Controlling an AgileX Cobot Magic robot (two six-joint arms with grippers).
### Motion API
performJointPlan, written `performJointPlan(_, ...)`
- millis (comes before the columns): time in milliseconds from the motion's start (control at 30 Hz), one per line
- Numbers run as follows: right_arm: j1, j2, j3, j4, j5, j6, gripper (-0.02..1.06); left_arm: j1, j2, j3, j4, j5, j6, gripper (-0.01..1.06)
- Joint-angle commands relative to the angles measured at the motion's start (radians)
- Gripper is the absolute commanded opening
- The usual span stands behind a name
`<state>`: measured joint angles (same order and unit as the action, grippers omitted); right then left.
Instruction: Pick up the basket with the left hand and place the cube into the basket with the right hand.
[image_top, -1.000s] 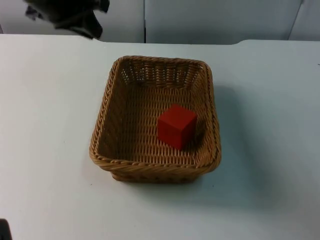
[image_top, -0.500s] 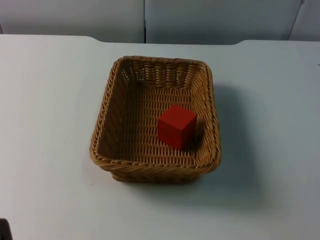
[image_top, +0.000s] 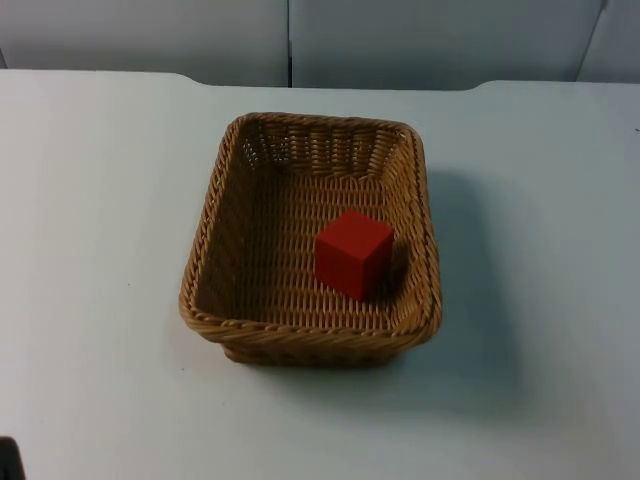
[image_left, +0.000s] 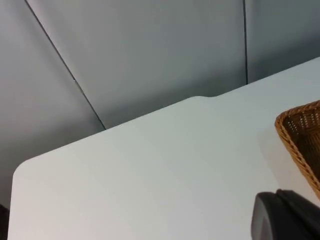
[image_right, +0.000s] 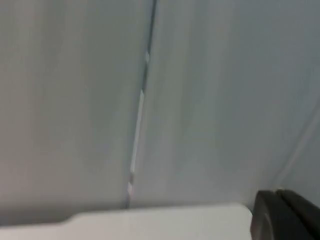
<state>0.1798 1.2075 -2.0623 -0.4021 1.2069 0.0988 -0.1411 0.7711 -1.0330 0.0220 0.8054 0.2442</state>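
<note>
A brown wicker basket (image_top: 310, 335) stands on the white table near its middle. Inside it, toward its right wall, a red cube (image_top: 352, 252) rests on the woven floor. My left gripper (image_left: 286, 216) hovers over bare table, apart from the basket; one corner of the basket's rim (image_left: 299, 134) lies close by it. My right gripper (image_right: 286, 215) is raised and faces the grey partition wall, away from the basket and cube. Nothing is held by either gripper.
The grey partition wall (image_top: 420, 40) closes off the table's far edge. White table top (image_top: 90, 250) lies open on every side of the basket. A small dark part of my left arm shows at the top view's near left corner.
A dark shape, seen a second ago at the upper left of the top view, has pulled back out of it. Basket and cube have not moved.
</note>
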Motion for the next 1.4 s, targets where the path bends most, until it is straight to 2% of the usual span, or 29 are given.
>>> performJointPlan(0,0.003,-0.137,0.281,-0.125,0.014,0.079,0.0,-0.003,-0.134,0.118,-0.001,-0.051,-0.019,0.0)
performJointPlan(33,0.003,-0.207,0.412,-0.135,0.014,0.126,0.0,-0.003,-0.182,0.155,-0.001,-0.045,-0.031,0.0)
performJointPlan(100,0.003,-0.398,0.711,-0.116,-0.092,0.191,0.0,-0.003,-0.283,0.223,-0.001,-0.013,-0.047,0.0)
performJointPlan(133,0.003,-0.398,0.711,-0.116,-0.092,0.191,0.0,-0.003,-0.283,0.223,-0.001,-0.013,-0.047,0.0)
performJointPlan(200,0.003,-0.59,0.963,-0.077,-0.174,0.207,0.0,-0.003,-0.361,0.268,-0.011,0.045,-0.057,0.0)
performJointPlan(300,0.003,-0.821,1.193,0.031,-0.163,0.172,0.0,-0.003,-0.451,0.302,-0.012,0.157,-0.12,0.0)
performJointPlan(333,0.003,-0.821,1.193,0.031,-0.163,0.172,0.0,-0.003,-0.451,0.302,-0.012,0.157,-0.12,0.0)
performJointPlan(433,0.003,-0.972,1.288,0.135,-0.135,0.106,0.0,-0.003,-0.516,0.302,-0.022,0.218,-0.146,0.0)
performJointPlan(467,0.003,-1.014,1.318,0.187,-0.124,0.056,0.0,-0.003,-0.536,0.302,-0.03,0.241,-0.146,0.0)
performJointPlan(533,0.003,-1.026,1.329,0.21,-0.12,0.041,0.0,-0.003,-0.542,0.302,-0.03,0.251,-0.146,0.0)
performJointPlan(667,0.003,-1.076,1.435,0.402,-0.134,-0.099,0.0,-0.003,-0.581,0.314,-0.058,0.299,-0.147,0.0)
performJointPlan(933,0.003,-1.095,1.545,0.426,-0.115,-0.133,0.0,-0.003,-0.684,0.469,-0.073,0.273,-0.147,0.0)
performJointPlan(1133,0.003,-1.142,1.551,0.434,-0.129,-0.135,0.0,-0.003,-0.77,0.502,-0.067,0.277,-0.147,0.0)
performJointPlan(1367,0.003,-1.194,1.551,0.435,-0.129,-0.141,0.0,-0.003,-0.771,0.519,-0.042,0.273,-0.144,0.0)
